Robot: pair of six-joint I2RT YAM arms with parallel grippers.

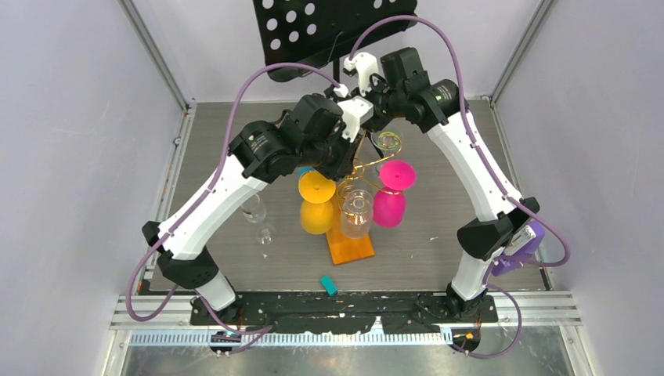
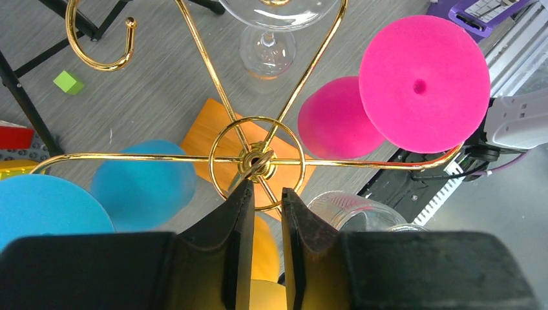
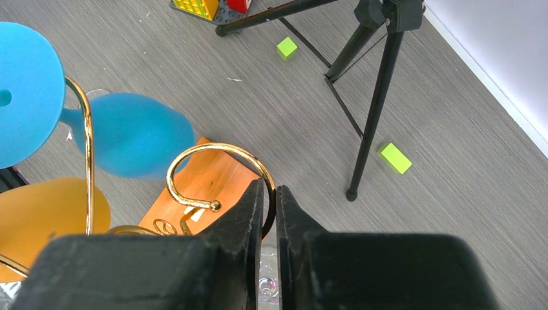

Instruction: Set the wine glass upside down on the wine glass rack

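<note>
1. Top external view: wine glass rack [image 1: 352,249] at frame ctr; clear wine glass [image 1: 254,210] on table [image 1: 438,235] left of it, not hung.
2. Left gripper [image 2: 267,187]: narrow empty gap, tips at rack hub [image 2: 255,161], prob. steadying.
3. Right gripper [image 3: 269,190]: jaws nearly together at free loop [image 3: 220,148]; pinch unclear.
4. Keep your path off blue glass [image 3: 129,132] (left) & stand legs [image 3: 375,97] (upper right).

Bright, even overhead light, faint soft shadows on the bench [image 1: 438,251], small glints on the gold wine glass rack [image 2: 255,158] just beyond the left hand [image 2: 266,197].
</note>
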